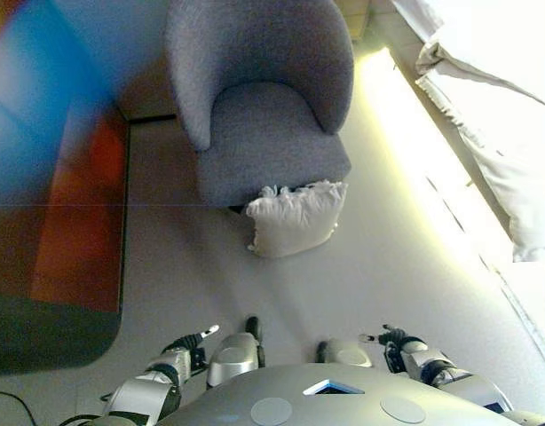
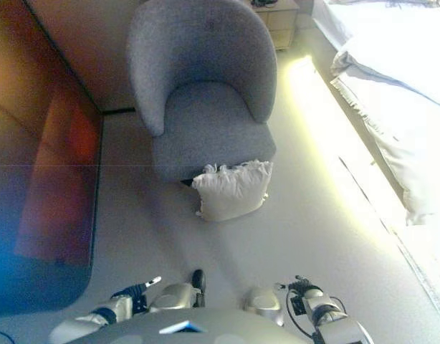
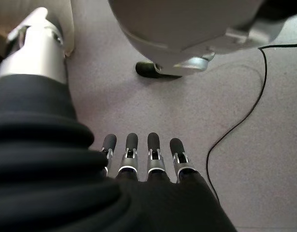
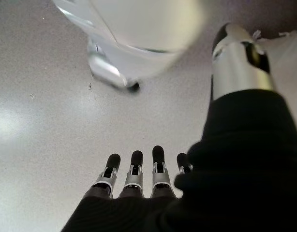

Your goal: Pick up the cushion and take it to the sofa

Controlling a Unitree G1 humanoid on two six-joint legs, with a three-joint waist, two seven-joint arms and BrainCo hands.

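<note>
The white, puffy square cushion with frilled edges (image 1: pixel 296 217) sits on the pale grey floor (image 1: pixel 361 284), leaning against the front of the grey upholstered tub armchair (image 1: pixel 264 98). To the armchair's left lies a dark rug (image 1: pixel 68 240); along the right runs white bedding (image 1: pixel 494 133). Open floor lies between robot and cushion. Left hand (image 3: pixel 141 157) hangs low, fingers straight, holding nothing. Right hand (image 4: pixel 134 176) likewise, fingers extended and empty.

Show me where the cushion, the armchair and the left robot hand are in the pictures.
cushion (image 1: pixel 295 220), left eye view, middle of its white front face.
armchair (image 1: pixel 268 142), left eye view, on the grey seat.
left robot hand (image 3: pixel 139 159), left wrist view, on one straight finger.
</note>
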